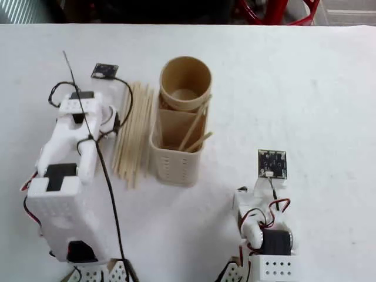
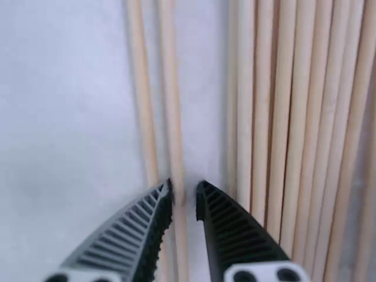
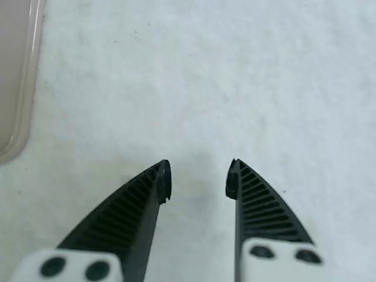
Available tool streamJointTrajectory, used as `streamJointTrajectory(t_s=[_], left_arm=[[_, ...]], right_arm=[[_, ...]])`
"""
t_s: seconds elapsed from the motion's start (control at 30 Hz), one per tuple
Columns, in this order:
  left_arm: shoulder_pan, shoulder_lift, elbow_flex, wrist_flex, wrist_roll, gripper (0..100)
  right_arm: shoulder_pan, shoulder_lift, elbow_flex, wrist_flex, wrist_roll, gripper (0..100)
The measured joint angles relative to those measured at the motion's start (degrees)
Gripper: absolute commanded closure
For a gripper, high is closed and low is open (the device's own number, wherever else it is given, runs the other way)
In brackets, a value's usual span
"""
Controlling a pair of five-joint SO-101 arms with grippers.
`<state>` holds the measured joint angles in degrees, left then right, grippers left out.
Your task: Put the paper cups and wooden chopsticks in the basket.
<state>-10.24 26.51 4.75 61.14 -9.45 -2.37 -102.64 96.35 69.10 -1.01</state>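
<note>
Straddles one wooden chopstick [image 2: 175, 106] with left gripper [image 2: 183, 192] slightly parted, stick running front-to-back, parallel to basket [image 1: 176, 167]; holds right gripper [image 3: 198, 175] spread.

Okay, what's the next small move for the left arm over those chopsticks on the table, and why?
Probably close the left gripper on the single chopstick lying between its fingertips: the jaws stand slightly apart either side of it, down at the table. Once gripped, it can go to the basket, which already holds a paper cup.
</note>
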Motion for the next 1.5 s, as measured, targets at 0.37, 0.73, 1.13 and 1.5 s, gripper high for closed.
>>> streamJointTrajectory(t_s=[0.37, 0.73, 1.13, 1.5], left_arm=[[0.35, 1.93, -4.13, 4.57, -0.62, 98], [1.41, -29.8, 11.96, 5.36, 0.88, 98], [19.96, -68.48, 9.58, 9.14, 1.32, 98], [36.4, -65.49, -3.96, 3.69, 1.32, 98]], right_arm=[[0.0, 0.0, 0.0, 0.0, 0.0, 83.9], [0.0, 0.0, 0.0, 0.0, 0.0, 83.9], [0.0, 0.0, 0.0, 0.0, 0.0, 83.9], [0.0, 0.0, 0.0, 0.0, 0.0, 83.9]])
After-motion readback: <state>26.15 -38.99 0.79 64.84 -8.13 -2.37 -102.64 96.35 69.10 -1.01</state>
